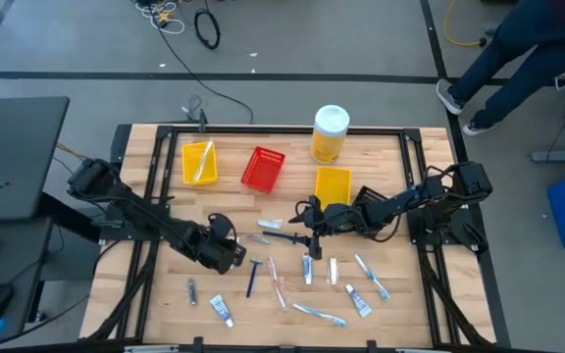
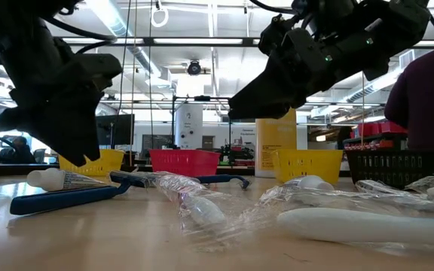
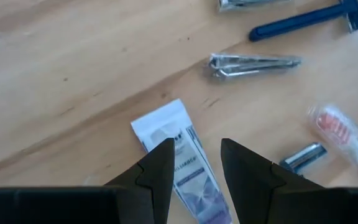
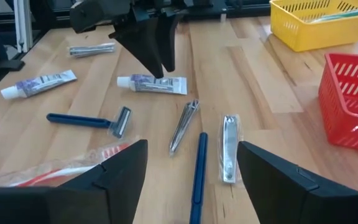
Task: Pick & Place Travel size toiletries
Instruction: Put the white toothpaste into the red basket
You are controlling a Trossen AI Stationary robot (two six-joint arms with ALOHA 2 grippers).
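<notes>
Left end effector [image 3: 194, 165]: held low over the counter [image 1: 145, 167], fingers parted with nothing between them; a white toothpaste tube [image 3: 179, 158] lies flat right under the gap (not touched, as far as can be told).

Right end effector [image 4: 191, 165]: spread wide and empty, poised above the middle of the counter, pointing toward the left arm.

Under the right end effector: a blue razor handle [image 4: 197, 177] is seen between the fingers, with two metal nail clippers [image 4: 184, 124] lying just beside it (one of them looks wrapped in clear plastic).

Other toiletries: a blue razor [image 4: 92, 120] and a second toothpaste tube [image 4: 36, 84] are laid out flat on the wood; more tubes and a pale toothbrush [image 1: 319, 315] are scattered along the near edge.

Bins: a yellow bin [image 1: 199, 163], a red bin [image 1: 263, 169] and another yellow bin [image 1: 333, 184] are lined up at the far side, with a black bin [image 1: 369, 201] near the right arm.

Bottle: a big yellow bottle [image 1: 330, 133] stands upright behind the bins.

Background: a person's leg [image 1: 503, 69] is visible past the far corner.
</notes>
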